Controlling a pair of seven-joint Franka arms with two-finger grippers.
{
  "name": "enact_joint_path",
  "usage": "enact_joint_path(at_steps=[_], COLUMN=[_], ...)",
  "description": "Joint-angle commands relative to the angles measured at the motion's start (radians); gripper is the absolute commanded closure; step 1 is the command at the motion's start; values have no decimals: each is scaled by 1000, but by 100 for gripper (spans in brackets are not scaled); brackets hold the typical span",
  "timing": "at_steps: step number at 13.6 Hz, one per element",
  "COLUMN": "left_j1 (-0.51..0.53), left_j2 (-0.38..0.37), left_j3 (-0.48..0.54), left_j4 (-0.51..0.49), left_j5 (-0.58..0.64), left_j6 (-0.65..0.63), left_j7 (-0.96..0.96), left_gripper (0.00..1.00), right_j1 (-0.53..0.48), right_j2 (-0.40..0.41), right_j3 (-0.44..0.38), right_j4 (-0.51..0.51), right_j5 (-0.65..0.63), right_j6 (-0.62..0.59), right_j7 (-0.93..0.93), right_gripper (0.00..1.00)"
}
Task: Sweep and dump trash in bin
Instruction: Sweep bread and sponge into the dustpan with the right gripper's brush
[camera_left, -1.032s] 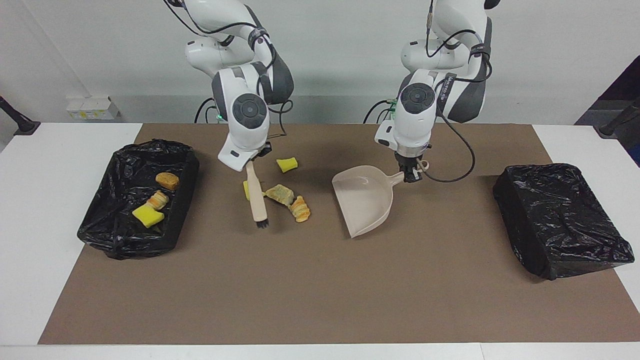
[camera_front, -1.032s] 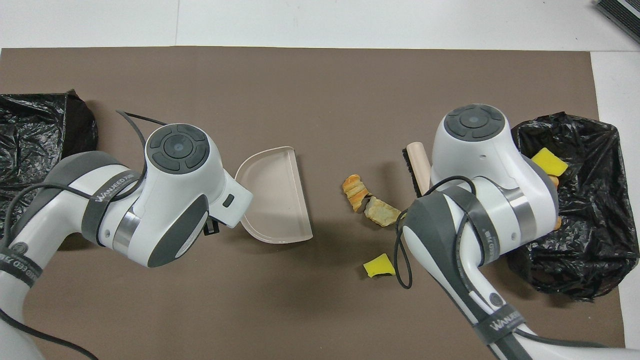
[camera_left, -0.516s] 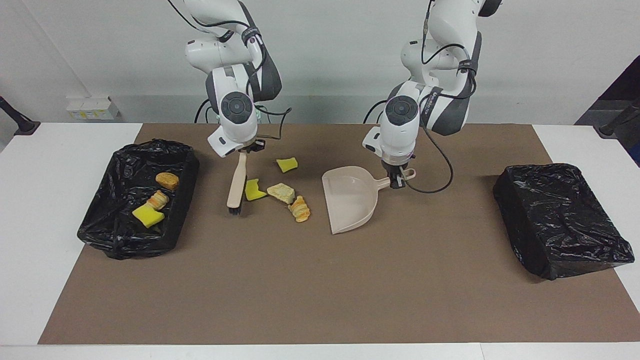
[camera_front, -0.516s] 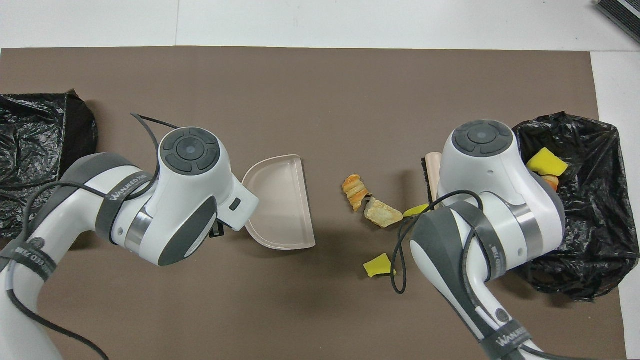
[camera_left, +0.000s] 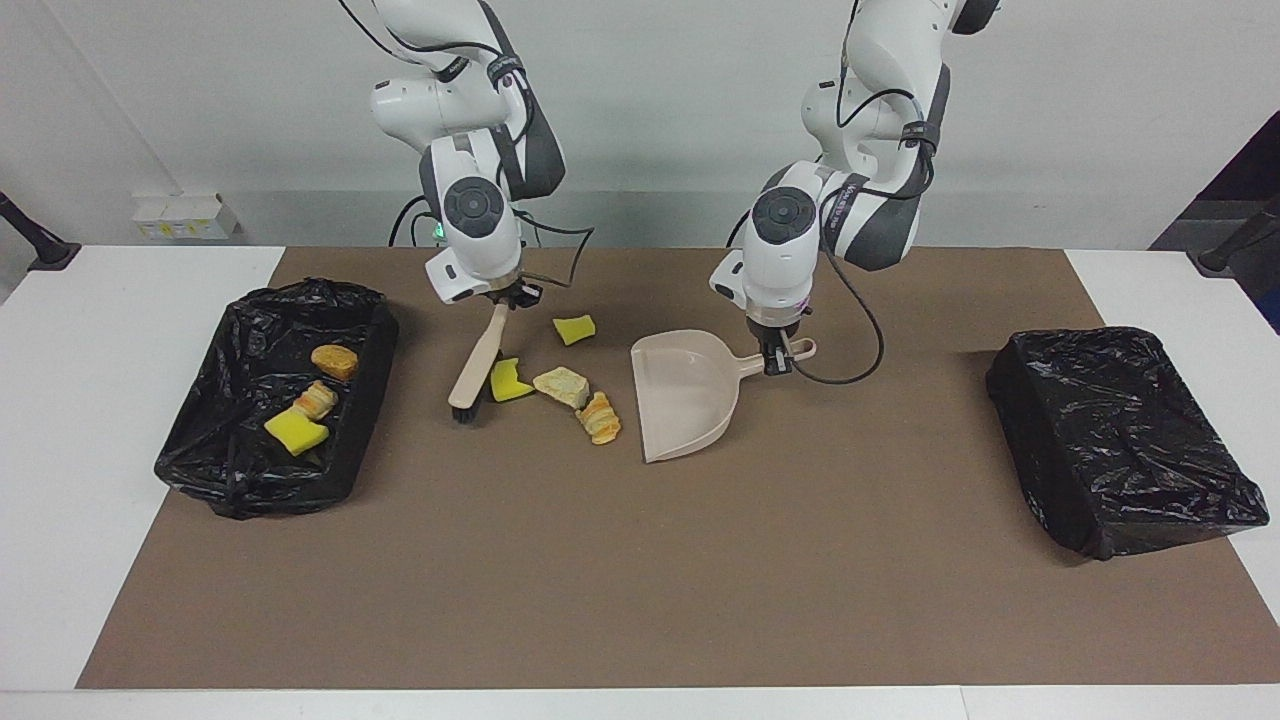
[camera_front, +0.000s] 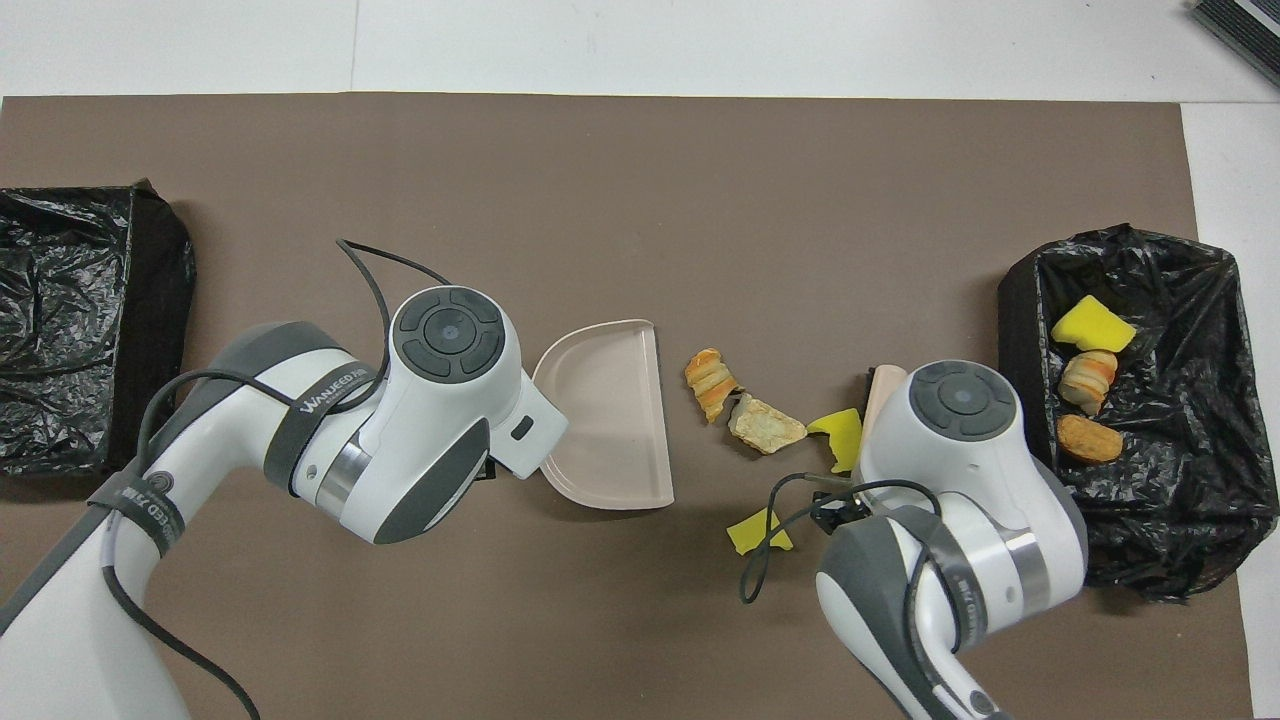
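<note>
My right pincer (camera_left: 510, 297) is pinching the handle of the beige brush (camera_left: 476, 366), whose black bristles rest on the brown mat (camera_left: 640, 560) beside four loose trash (camera_left: 566, 384) scraps, while my left pincer (camera_left: 777, 357) is pinching the handle of the beige dustpan (camera_left: 685, 393), its open mouth just beside the striped pastry piece (camera_left: 601, 418). Three more scraps lie in the open black-lined bin (camera_left: 230, 470) at my right arm's end. The mat covers a white worktop (camera_left: 60, 420) before a pale wall (camera_left: 660, 110), with a bagged black box (camera_left: 1120, 440) at my left arm's end.
</note>
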Motion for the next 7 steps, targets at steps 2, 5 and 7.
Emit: enact_joint_path(at_steps=[2, 5, 7], left_j1=[-16, -18, -24], left_j2=[-24, -26, -40], left_j3=[9, 9, 8], left_j4=[-35, -38, -59], left_j5=[26, 29, 29], left_j6=[20, 8, 11], left_j7=[-3, -3, -3], left_gripper=[100, 100, 100], right_j1=[78, 122, 138], right_j2=[148, 262, 285], right_j3=[5, 7, 7], right_j4=[120, 263, 317], right_j5=[23, 42, 72], right_j6=[15, 5, 9], right_j7=[19, 51, 48], right_gripper=[100, 100, 100])
